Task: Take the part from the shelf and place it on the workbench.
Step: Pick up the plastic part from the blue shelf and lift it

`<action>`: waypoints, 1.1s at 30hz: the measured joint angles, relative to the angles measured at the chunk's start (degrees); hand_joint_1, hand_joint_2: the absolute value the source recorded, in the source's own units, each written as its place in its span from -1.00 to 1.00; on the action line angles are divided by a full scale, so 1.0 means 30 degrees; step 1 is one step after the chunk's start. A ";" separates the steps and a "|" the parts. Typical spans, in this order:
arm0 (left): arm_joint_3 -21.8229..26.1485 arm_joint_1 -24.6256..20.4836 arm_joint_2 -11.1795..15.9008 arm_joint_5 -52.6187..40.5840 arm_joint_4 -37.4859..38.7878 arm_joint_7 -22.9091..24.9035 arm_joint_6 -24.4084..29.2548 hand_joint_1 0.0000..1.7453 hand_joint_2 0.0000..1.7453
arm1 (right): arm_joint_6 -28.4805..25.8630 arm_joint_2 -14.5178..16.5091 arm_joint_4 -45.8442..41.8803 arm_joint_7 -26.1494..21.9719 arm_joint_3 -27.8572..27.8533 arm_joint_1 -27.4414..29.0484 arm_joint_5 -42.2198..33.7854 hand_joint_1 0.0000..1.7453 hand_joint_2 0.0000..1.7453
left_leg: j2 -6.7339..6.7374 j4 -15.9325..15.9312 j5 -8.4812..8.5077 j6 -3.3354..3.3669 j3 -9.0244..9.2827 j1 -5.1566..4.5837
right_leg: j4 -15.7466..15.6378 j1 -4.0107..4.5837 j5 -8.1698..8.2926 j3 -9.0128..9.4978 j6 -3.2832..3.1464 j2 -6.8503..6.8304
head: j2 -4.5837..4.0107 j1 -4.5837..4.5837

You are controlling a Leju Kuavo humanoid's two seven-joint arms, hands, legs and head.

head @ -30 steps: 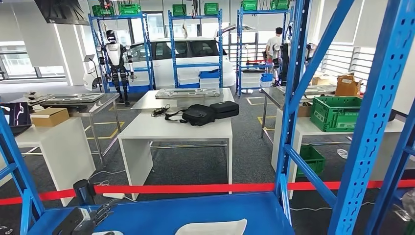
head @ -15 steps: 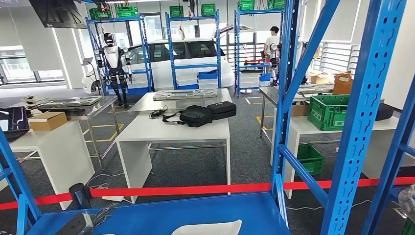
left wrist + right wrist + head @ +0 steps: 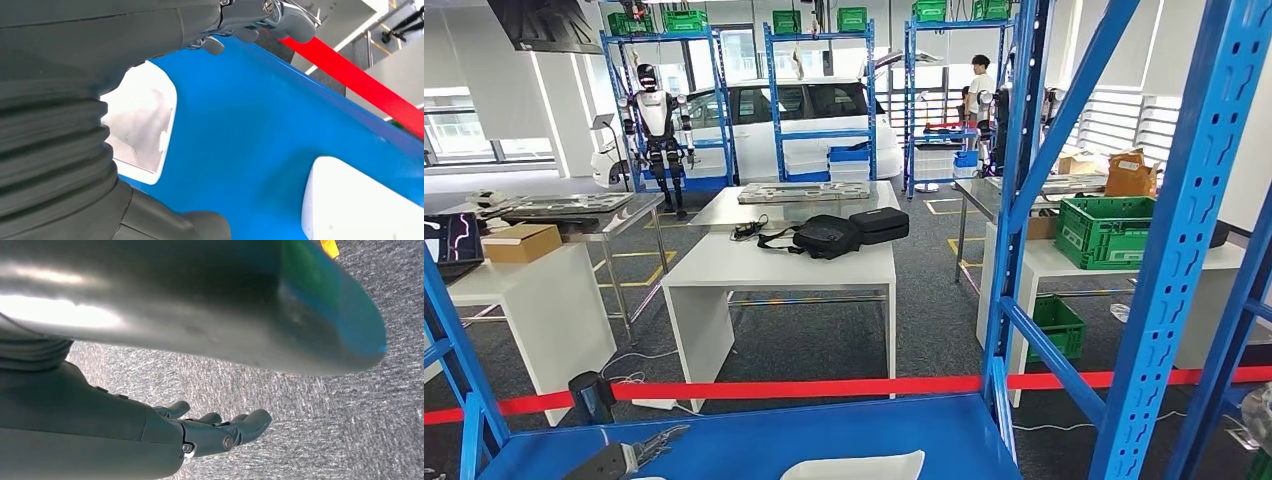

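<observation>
The part [image 3: 854, 466] is lying flat on the blue shelf [image 3: 824, 430], at the lower edge of the head view: a white, smooth, thin panel with rounded corners, its long axis running across the shelf from left to right. In the left wrist view a second white piece [image 3: 142, 125] is lying on the same blue surface, apart from the first.

The left hand [image 3: 629, 455] is hovering over the shelf's left side, fingers stretched forward and slightly apart, holding nothing. The right hand [image 3: 215, 432] is hanging above grey carpet, its fingers loosely curled and empty.

Beyond a red tape barrier [image 3: 804, 386], a white table [image 3: 774, 265] is carrying a black bag [image 3: 824, 236]. To the right, a green crate [image 3: 1106, 230] is sitting on another table; its contents cannot be made out.
</observation>
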 joint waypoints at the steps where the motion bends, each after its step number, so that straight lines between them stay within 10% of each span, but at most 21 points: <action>1: -0.0108 -0.0061 -0.0022 -0.0069 0.0037 -0.0040 -0.0130 -1.00 1.00 | 0.0000 0.0002 0.0000 0.0002 -0.0005 0.0001 -0.0007 -1.00 -1.00 | 0.0000 0.0000 -0.0003 0.0007 0.0001 0.0000 | -0.0012 0.0001 0.0004 0.0008 0.0007 0.0001 | 0.0000 0.0002; 33: -0.2989 -0.1286 0.0220 -0.2499 0.0989 0.0416 -0.1268 -1.00 1.00 | -0.0062 0.0005 0.0000 0.0197 -0.0184 0.0012 -0.0110 -1.00 -1.00 | -0.0004 0.0000 -0.0025 0.0048 0.0004 -0.0001 | -0.0102 0.0001 0.0032 0.0061 0.0055 0.0004 | 0.0000 0.0002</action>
